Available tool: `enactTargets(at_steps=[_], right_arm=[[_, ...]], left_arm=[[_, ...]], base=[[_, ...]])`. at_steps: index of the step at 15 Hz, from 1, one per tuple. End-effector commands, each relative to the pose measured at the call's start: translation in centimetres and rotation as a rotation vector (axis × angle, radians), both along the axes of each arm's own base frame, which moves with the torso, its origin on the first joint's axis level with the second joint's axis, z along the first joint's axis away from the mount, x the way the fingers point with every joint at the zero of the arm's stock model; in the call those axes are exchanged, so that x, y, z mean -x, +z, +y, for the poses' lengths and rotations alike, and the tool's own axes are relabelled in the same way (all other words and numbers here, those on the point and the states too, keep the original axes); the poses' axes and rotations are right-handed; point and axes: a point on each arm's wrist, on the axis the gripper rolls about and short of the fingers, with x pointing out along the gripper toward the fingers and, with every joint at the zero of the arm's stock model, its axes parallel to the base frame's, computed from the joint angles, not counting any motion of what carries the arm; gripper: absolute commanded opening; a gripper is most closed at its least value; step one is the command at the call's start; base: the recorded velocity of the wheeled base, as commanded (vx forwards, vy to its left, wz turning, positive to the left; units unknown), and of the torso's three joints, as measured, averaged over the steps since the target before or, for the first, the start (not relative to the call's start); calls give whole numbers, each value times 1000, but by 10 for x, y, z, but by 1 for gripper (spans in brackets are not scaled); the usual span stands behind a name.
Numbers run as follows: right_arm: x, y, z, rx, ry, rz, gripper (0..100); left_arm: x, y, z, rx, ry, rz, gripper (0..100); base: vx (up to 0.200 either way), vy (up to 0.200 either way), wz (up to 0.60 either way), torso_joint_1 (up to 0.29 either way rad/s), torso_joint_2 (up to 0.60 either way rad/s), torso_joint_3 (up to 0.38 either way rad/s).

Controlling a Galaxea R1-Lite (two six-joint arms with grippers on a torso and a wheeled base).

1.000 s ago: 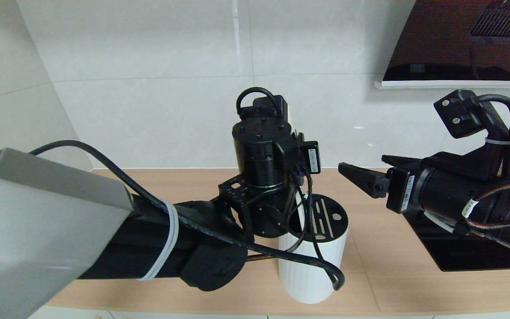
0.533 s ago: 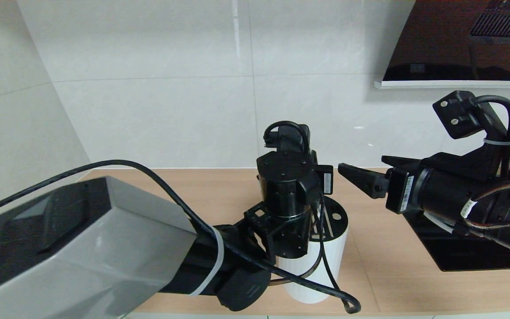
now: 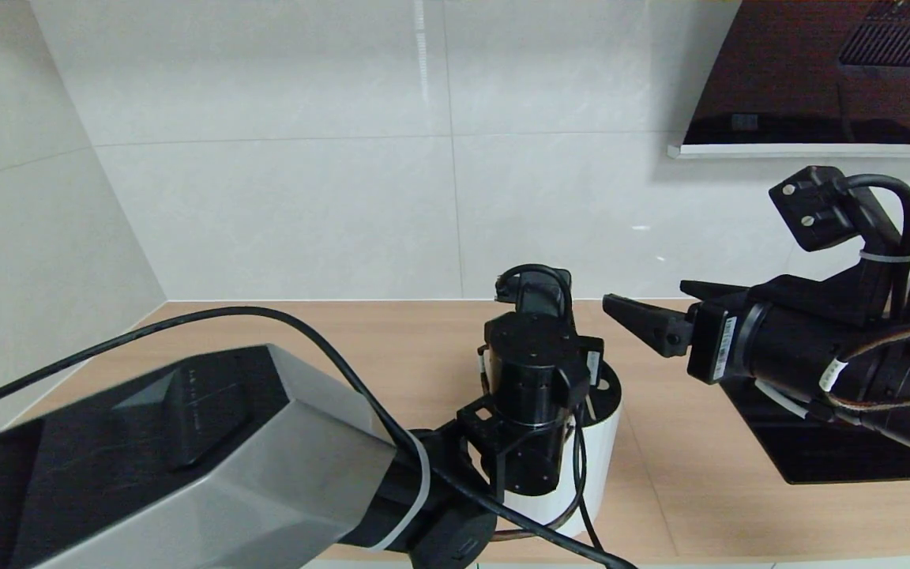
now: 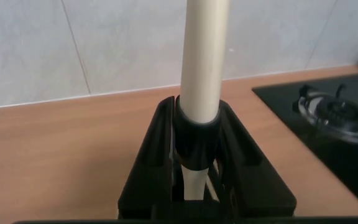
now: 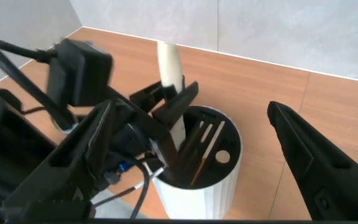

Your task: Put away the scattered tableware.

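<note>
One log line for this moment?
left gripper: shut on cream cylindrical handle | over white ribbed holder | right gripper: open

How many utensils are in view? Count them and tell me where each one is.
1. A cream-handled utensil stands upright, clamped in the left claw, its lower end dipping into the white utensil holder on the counter. More may be hidden inside the holder.

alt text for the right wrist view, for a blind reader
The left gripper is shut on a cream handle, roughly upright, its lower end inside a white holder with a black slotted top on a wooden counter. The right gripper is open in the foreground, a finger on each side.
</note>
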Motion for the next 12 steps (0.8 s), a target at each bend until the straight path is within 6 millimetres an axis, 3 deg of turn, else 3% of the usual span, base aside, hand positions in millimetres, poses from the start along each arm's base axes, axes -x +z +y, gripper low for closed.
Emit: enactTargets(at_steps=[1, 4, 5, 12], right_arm=[[-1, -2, 1, 6, 1, 7, 100], [-2, -4, 2, 9, 1, 10, 100], [-2, -4, 2, 9, 1, 10, 100], [-2, -4, 2, 10, 1, 12, 100]], left_arm=[[-1, -6, -1, -11, 1, 10, 0], [-1, -6, -1, -11, 1, 10, 0], [-1, -6, -1, -11, 1, 10, 100], [0, 1, 1, 9, 1, -4, 100]], base=[[0, 0, 0, 0, 0, 0], [0, 0, 0, 0, 0, 0], [0, 0, 0, 0, 0, 0], [0, 0, 0, 0, 0, 0]])
